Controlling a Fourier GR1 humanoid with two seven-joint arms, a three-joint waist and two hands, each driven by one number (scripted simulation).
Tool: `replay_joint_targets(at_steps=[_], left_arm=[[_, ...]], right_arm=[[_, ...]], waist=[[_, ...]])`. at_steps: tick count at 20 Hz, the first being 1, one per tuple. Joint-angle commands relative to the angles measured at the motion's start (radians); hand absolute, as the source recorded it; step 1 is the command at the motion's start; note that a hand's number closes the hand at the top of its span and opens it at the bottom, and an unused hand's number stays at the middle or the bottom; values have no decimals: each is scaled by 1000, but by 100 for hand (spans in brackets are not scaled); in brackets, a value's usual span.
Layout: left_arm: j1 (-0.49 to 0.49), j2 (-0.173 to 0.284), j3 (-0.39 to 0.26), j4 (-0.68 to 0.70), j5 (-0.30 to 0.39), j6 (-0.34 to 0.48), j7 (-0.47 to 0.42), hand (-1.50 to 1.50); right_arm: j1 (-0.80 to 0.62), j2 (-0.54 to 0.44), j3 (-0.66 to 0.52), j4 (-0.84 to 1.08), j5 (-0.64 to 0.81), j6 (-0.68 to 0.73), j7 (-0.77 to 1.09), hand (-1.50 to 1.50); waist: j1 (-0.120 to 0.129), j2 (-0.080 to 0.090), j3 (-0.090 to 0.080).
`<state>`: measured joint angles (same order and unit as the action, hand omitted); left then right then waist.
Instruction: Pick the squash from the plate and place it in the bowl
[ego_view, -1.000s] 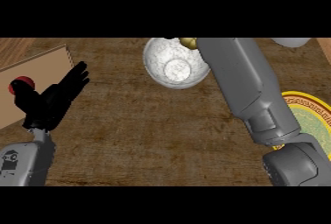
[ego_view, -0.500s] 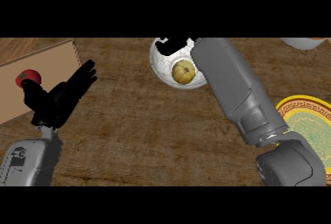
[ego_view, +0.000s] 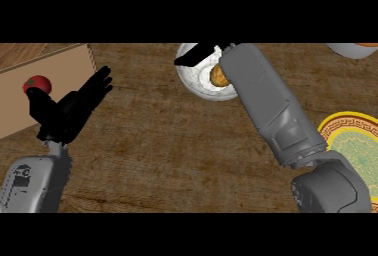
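Right hand (ego_view: 198, 53), top center, fingers seemingly straight, over bowl (ego_view: 193, 80) w/ squash (ego_view: 217, 75) inside; withdraw straight up. Left hand (ego_view: 70, 107) rests open.

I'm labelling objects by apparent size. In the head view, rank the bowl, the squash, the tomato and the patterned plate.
1. Patterned plate, though cut off by the edge.
2. Bowl, partly behind the right forearm.
3 and 4. Squash and tomato look alike; the squash is partly hidden.

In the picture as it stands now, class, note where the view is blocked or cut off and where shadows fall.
Head view: the right forearm crosses the bowl and covers part of the squash; the right hand is a dark shape at the bowl's far rim; the plate is cut by the right edge; the left hand overlaps the board; shadows are faint.
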<state>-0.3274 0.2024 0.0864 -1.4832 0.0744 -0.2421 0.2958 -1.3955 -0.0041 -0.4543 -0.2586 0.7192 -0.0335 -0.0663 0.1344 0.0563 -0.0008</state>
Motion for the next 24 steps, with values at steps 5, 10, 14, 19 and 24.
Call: replay_joint_targets(at_steps=[5,10,14,19,24], left_arm=[[-14,-11,0,16,-11,19,0,0],[-5,6,15,-9,0,14,11,0],[68,-8,14,-32,6,18,13,0],[44,-5,30,-17,-6,42,17,0],[111,-14,24,-11,-34,50,-28,0]], right_arm=[[-10,-53,-53,1,-27,-142,-55,-150],[33,-164,-89,5,-46,-169,-113,-150],[41,-252,-102,9,-69,-60,-211,-150],[66,-340,-85,2,-83,154,-392,-150],[148,-431,-108,-27,-141,321,-524,-150]], waist=[[-18,-4,0],[-32,-11,1],[-50,-26,2],[-90,-38,2],[-117,-48,2]])
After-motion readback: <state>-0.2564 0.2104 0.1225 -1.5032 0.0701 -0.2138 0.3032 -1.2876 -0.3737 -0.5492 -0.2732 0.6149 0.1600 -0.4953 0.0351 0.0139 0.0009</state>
